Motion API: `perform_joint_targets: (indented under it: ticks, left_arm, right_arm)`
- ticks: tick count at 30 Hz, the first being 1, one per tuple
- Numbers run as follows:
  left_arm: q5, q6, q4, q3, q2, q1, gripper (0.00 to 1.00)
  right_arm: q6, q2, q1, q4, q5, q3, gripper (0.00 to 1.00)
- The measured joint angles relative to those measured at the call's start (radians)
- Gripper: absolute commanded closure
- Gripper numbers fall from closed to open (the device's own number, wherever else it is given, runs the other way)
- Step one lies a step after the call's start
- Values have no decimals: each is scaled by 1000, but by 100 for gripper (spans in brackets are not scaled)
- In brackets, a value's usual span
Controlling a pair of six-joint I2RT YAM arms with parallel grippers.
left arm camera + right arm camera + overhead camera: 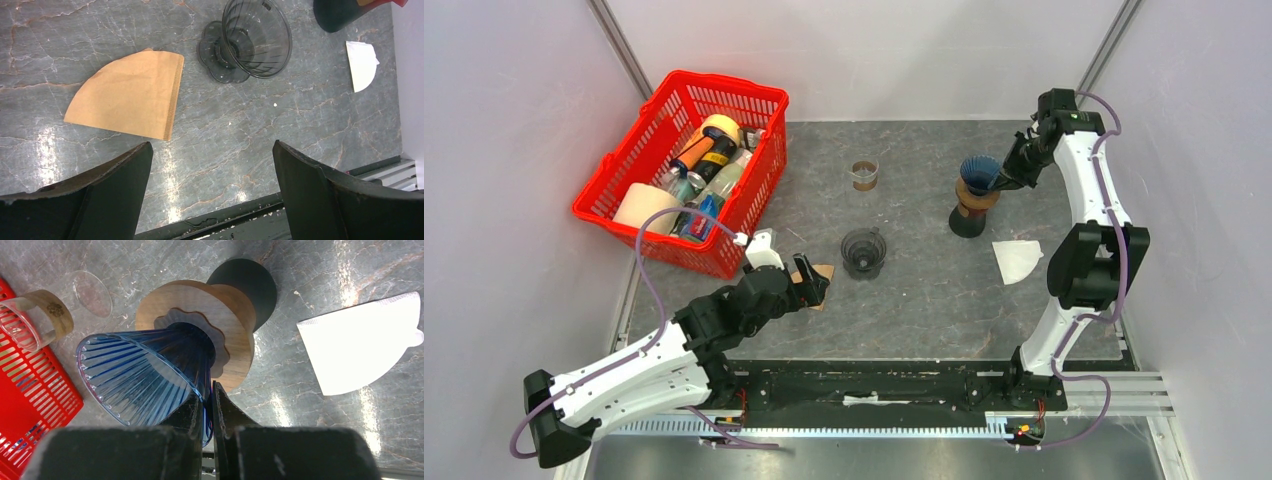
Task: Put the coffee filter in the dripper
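Found the left claw [211,150] spread wide above the table [310,135], holding nothing. Spotted the brown filter [130,92] lying flat at 10 o'clock from it, and the grey dripper [255,35] at 1 o'clock. Saw the right claw [207,405] pinched on the blue dripper [142,380] rim. Probably needed to drop low, nip the filter's thin edge softly, then lift without crumpling.

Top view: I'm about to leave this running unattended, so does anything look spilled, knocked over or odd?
Nothing spilled or broken. The one odd thing: the right tool is pinching the rim of the blue dripper on its wooden stand, while the brown filter and white filter lie flat on the table.
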Motion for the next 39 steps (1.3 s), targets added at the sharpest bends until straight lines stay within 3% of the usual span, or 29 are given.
perform_joint_targets:
  ticks: [19,29,39]
  left_arm:
    - [0,0,8,-1,-3,0,3]
    - [-2,-1,7,-2,-20,0,3]
    - [-8,-1,5,-2,-53,0,3]
  right_arm:
    - [5,48,-1,-45,77,21,100]
    - [16,115,84,-134,255,132,100]
    - [46,106,91,-110,281,91,100]
